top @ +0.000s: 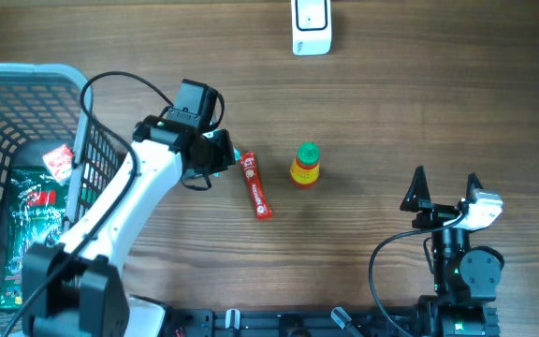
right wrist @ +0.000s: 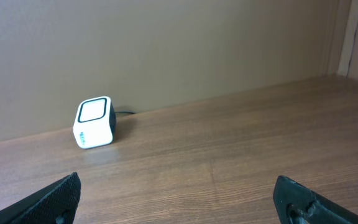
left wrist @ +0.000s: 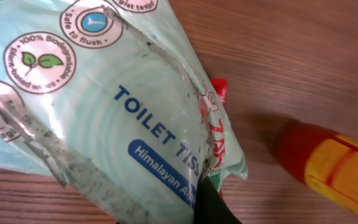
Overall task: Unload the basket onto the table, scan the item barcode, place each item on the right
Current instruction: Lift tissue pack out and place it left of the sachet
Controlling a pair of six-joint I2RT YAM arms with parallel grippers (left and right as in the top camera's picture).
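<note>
Wood-grain table (top: 391,112), both arms based at the near edge. Right arm (top: 461,267) sat near-right, jaws spread wide with nothing between them. The right wrist view showed just the two dark fingertips (right wrist: 55,196) low in frame and the table beyond with the white scanner on it. Left arm (top: 129,197) angled from near-left toward centre, jaws clamped on a teal toilet tissue pack (left wrist: 104,112). One dark fingertip (left wrist: 213,202) showed at the pack's lower edge. From overhead only a teal sliver of the pack showed at the wrist, left of centre. Couldn't tell if the pack was clear of the table. Blue-grey wire basket (top: 26,70) at the left edge held green packets (top: 26,215) and a red-and-white one (top: 59,161). Red sachet (top: 256,185) lay flat just right of the pack, and the pack overlapped it in the left wrist view. Small yellow bottle (top: 305,165) with a green cap stood upright just right of the sachet, not touching it. White scanner (top: 312,26) sat at the far edge, well apart from the pack.
</note>
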